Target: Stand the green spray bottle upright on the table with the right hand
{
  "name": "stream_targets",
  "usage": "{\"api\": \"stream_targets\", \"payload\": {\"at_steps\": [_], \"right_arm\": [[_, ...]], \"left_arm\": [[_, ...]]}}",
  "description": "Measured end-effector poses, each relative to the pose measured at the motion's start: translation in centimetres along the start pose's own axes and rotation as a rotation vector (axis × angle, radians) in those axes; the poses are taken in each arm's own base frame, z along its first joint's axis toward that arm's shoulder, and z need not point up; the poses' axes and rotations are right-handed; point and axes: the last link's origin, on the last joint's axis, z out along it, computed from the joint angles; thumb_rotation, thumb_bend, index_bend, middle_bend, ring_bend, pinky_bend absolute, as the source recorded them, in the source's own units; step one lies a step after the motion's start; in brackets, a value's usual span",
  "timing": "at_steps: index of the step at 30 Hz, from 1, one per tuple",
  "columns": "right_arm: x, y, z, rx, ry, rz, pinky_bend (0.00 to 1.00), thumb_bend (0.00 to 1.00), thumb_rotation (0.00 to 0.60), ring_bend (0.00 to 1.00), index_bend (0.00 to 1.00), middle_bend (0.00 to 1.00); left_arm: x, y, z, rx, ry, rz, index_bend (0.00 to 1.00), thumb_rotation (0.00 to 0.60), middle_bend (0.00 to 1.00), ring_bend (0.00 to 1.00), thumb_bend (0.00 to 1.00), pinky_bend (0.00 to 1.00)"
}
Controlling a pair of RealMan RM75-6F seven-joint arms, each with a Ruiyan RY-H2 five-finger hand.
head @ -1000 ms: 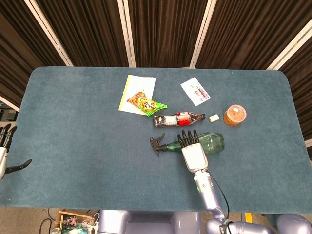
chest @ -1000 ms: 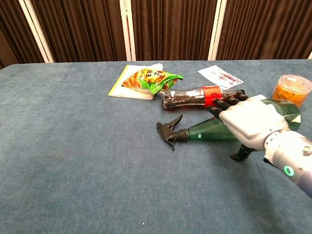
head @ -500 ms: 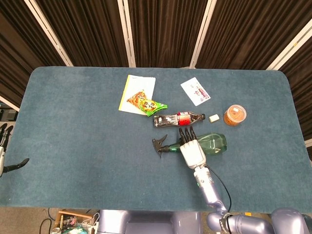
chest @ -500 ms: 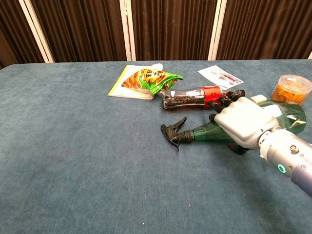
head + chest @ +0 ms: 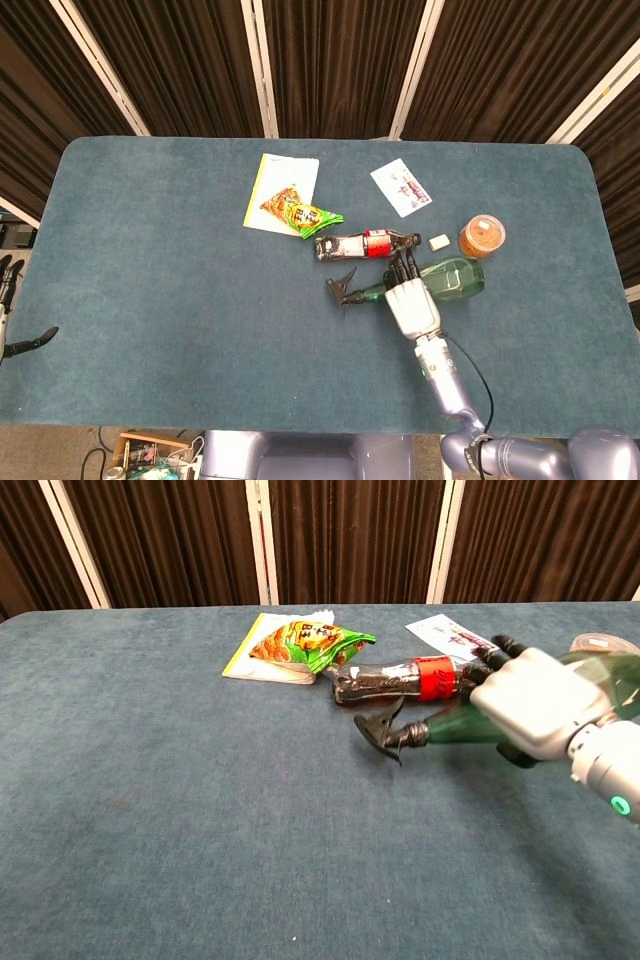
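Observation:
The green spray bottle (image 5: pixel 452 279) (image 5: pixel 462 728) has a black trigger head (image 5: pixel 343 288) (image 5: pixel 385 730) pointing left. It is on the table, still roughly horizontal, base to the right. My right hand (image 5: pixel 410 303) (image 5: pixel 532 702) grips its middle from the near side, fingers wrapped over the body. My left hand (image 5: pixel 8 325) shows only at the far left edge of the head view, beyond the table; how its fingers lie is unclear.
A cola bottle (image 5: pixel 365 244) (image 5: pixel 395 679) lies just behind the spray bottle. Further off are a snack bag (image 5: pixel 303 213) on a yellow-edged booklet (image 5: pixel 281 190), a printed card (image 5: pixel 401 186), a small white block (image 5: pixel 439 241) and an orange tub (image 5: pixel 482 237).
My right hand closed around the spray bottle and shifted it along the table to the right. The left hand has barely moved.

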Motion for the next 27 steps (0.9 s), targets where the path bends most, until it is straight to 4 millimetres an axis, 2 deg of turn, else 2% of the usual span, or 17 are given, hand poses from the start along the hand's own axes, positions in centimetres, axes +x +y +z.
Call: {"api": "stream_targets", "payload": {"at_steps": [9, 15, 18, 27], "right_arm": [[2.9, 2.4, -0.9, -0.025, 0.067, 0.14, 0.0, 0.46, 0.6, 0.0, 0.93, 0.17], [5.0, 4.7, -1.9, -0.033, 0.093, 0.351, 0.0, 0.45, 0.6, 0.0, 0.93, 0.16], [5.8, 5.8, -2.4, -0.035, 0.096, 0.52, 0.0, 0.45, 0.6, 0.0, 0.93, 0.17], [7.8, 10.3, -4.1, -0.055, 0.087, 1.187, 0.0, 0.45, 0.6, 0.0, 0.94, 0.18]], "left_arm": [[0.1, 0.2, -0.2, -0.018, 0.002, -0.009, 0.0, 0.6, 0.0, 0.0, 0.02, 0.07], [0.2, 0.5, -0.3, -0.041, 0.001, -0.02, 0.0, 0.6, 0.0, 0.0, 0.02, 0.07], [0.2, 0.6, -0.1, -0.05, -0.004, -0.026, 0.0, 0.6, 0.0, 0.0, 0.02, 0.07], [-0.1, 1.4, 0.0, -0.095, -0.028, -0.033, 0.0, 0.6, 0.0, 0.0, 0.02, 0.07]]}}
